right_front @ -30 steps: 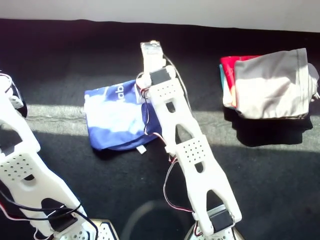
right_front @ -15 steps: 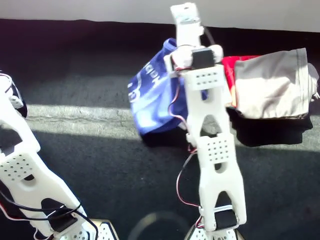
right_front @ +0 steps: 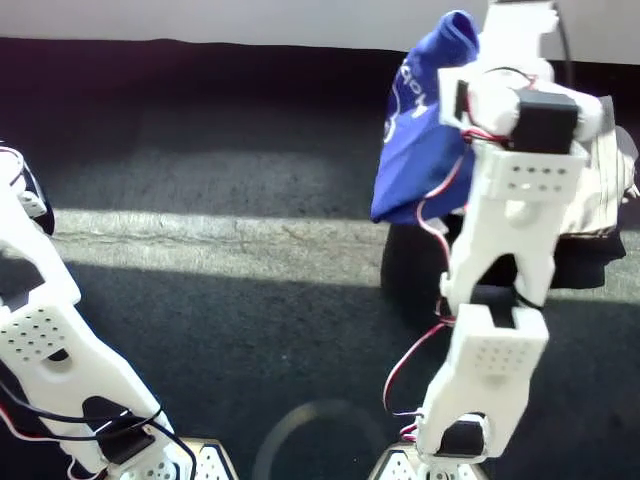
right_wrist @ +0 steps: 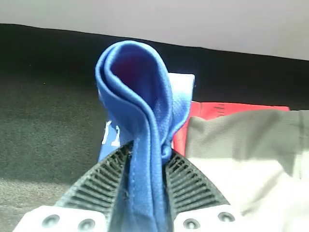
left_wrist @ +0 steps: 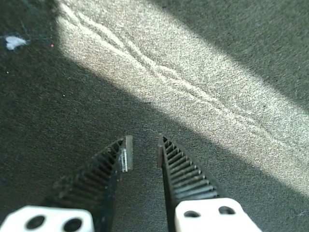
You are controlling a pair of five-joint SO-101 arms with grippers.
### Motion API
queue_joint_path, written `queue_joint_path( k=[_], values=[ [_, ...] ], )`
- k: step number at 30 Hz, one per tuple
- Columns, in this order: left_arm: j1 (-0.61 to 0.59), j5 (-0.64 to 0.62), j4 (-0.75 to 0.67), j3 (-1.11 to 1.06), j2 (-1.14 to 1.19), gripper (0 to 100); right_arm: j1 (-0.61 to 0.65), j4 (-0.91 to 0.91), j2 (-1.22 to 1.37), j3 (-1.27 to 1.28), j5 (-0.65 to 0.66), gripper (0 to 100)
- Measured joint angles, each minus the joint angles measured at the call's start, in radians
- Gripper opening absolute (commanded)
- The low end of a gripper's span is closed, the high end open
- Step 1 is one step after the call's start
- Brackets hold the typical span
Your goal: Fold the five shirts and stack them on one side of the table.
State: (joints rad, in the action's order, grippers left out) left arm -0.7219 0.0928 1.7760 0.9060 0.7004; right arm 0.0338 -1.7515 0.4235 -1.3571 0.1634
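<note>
The blue shirt (right_front: 415, 150) has swung up beside the stack (right_front: 606, 190), clamped in the right tool (right_wrist: 147, 151); left tool (left_wrist: 143, 146) parted.

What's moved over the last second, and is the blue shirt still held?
The right gripper, shut on the blue shirt, lifted it off the middle of the table and swung it across to the stack. The shirt now hangs in the air beside the stack and has not been let go. The stack and the left gripper, open over the table, stayed put.
</note>
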Motion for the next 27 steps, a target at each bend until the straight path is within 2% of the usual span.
queue_joint_path(
  k=[9, 17, 22, 25, 27],
  values=[
    [0.0, 0.0, 0.0, 0.0, 0.0, 10, -0.244, 0.176, -0.052, 0.252, 0.112, 0.6],
    [0.0, 0.0, 0.0, 0.0, 0.0, 10, -0.358, 0.557, -0.051, 0.672, 0.153, 1.8],
    [0.0, 0.0, 0.0, 0.0, 0.0, 10, -0.382, 0.799, -0.051, 0.856, 0.153, 11.1],
    [0.0, 0.0, 0.0, 0.0, 0.0, 11, -0.384, 0.864, -0.011, 0.864, 0.153, 19.3],
    [0.0, 0.0, 0.0, 0.0, 0.0, 11, -0.391, 0.875, 0.043, 0.839, 0.153, 21.3]
  ],
)
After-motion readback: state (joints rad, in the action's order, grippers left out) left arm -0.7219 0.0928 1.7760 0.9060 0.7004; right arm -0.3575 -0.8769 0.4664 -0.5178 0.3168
